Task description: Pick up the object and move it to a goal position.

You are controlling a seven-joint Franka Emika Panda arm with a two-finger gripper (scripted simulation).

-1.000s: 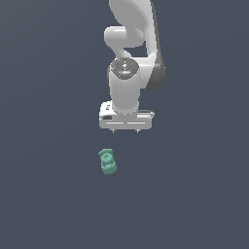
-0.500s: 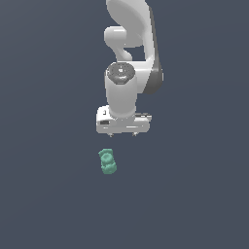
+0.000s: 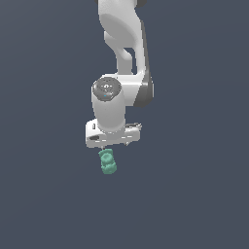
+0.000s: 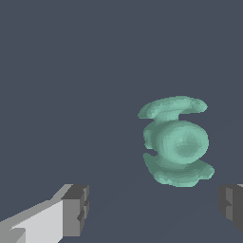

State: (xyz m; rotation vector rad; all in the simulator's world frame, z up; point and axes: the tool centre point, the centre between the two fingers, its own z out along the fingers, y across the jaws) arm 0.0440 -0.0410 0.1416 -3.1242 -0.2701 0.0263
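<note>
Tool [image 4: 154, 211] spread above object [image 3: 107, 162].

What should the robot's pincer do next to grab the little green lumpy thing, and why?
Probably shift the open pincer over the teal lumpy figure, then lower. In the wrist view the figure sits closer to one finger than the other and ahead of both, not touched yet.
</note>
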